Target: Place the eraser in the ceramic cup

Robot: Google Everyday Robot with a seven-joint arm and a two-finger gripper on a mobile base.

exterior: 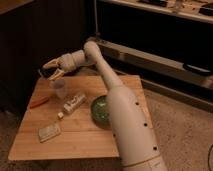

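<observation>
The ceramic cup is a small pale tumbler standing upright near the back left of the wooden table. My gripper is at the end of the white arm, which reaches left over the table. It hovers well above and to the left of the cup, over the table's back left corner, and does not touch the cup. I cannot make out the eraser with certainty. Whether something sits in the gripper is hidden against the dark background.
A wide green bowl sits mid-table, close against my arm. A white tube-like object lies between cup and bowl. An orange tool lies at the left edge and a pale flat block at the front left. Dark cabinets stand behind.
</observation>
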